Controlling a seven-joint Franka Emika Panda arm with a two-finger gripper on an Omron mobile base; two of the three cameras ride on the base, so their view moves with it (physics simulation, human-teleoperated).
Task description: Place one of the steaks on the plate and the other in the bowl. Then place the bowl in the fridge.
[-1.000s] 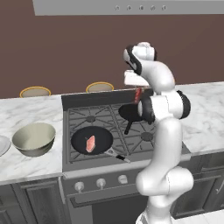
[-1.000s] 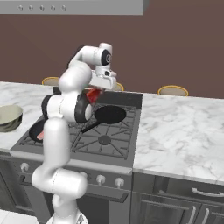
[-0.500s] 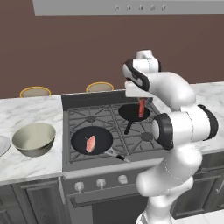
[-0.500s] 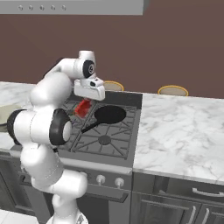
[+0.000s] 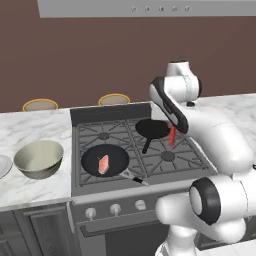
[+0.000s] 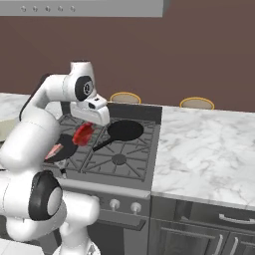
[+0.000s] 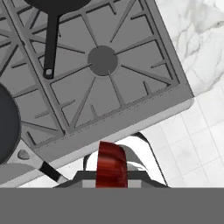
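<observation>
Red steak (image 6: 83,134) is up in the air with me right now, pinched edge-on between my jaws (image 7: 111,168), hanging above the stove (image 5: 131,150) grates. So that's 1 of the 2 steaks lifted, but nothing is actually delivered yet, as far as I can judge.

The pink steak (image 5: 103,164) sits in the front black pan (image 5: 105,159), untouched. The other pan (image 5: 152,128), at the back, has nothing in it. The bowl (image 5: 39,158) waits on the marble table (image 5: 25,131) left of the stove with nothing inside, and just the edge of the plate (image 5: 2,165) peeks in at the far left, next to the bowl. So what's left, by my count: drop this steak on 1 dish, go fetch the pink one for the other, then haul the bowl to the fridge.

Pose-wise, my arm rises from the base and folds over at the top, with the forearm angled down and the hand pointing at the stove, roughly over the right-hand burners near the back pan's handle. The jaws are well apart from the bowl and plate, so there's a fair swing left ahead.
</observation>
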